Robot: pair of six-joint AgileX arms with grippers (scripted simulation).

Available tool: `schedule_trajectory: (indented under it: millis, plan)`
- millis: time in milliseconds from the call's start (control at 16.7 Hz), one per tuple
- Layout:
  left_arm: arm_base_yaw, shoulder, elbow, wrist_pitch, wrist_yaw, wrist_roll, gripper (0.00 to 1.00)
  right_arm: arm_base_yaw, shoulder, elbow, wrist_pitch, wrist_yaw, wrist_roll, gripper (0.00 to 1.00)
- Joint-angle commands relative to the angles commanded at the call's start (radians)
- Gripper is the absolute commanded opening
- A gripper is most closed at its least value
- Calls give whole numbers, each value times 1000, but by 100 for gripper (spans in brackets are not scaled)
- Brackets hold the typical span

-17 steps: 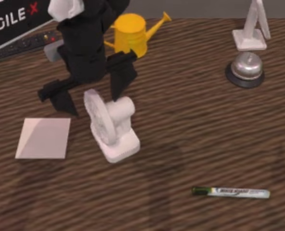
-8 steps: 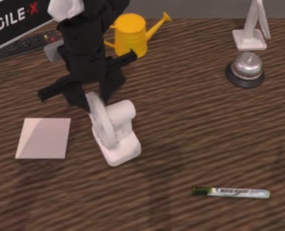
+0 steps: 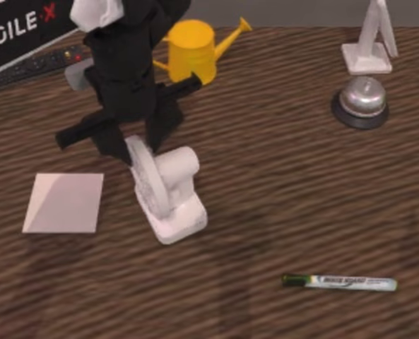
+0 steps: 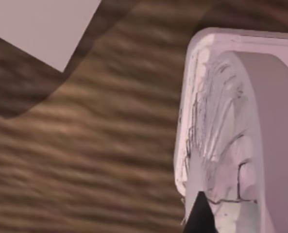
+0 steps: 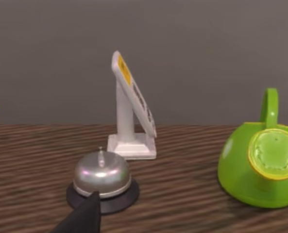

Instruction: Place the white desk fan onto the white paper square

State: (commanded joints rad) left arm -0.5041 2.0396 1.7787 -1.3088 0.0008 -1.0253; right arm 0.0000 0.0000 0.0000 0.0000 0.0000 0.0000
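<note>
Your left gripper (image 3: 140, 145) is down at the top of the white desk fan (image 3: 165, 189), its fingers clenched on the round cage's upper rim. The fan stands upright left of centre; the white paper square (image 3: 63, 203) lies flat just to its left, apart from it, near the table's left edge, with a bare strip of table (image 3: 280, 205) between them. Open room spreads right of the fan and in front of it. You have one yellow watering can (image 3: 193, 48) behind the fan, one bell (image 3: 362, 99) and one tall white stand (image 3: 371, 37) at back right, one marker (image 3: 340, 283) at front right. The right wrist view adds one green watering can (image 5: 261, 161). You cannot tell how the right gripper's fingers stand.
</note>
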Motion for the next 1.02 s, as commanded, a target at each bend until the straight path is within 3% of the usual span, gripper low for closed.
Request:
schedule_trajectory:
  millis: [480,780,1020]
  plan:
    - [17,18,215,-197,0,-3,0,0,0,0,0,0,0,100]
    - [14,15,222,-205,0,-3,0,0,0,0,0,0,0,100]
    - [69,-10,172,-197,-2,-114,0,0,0,0,0,0,0,100]
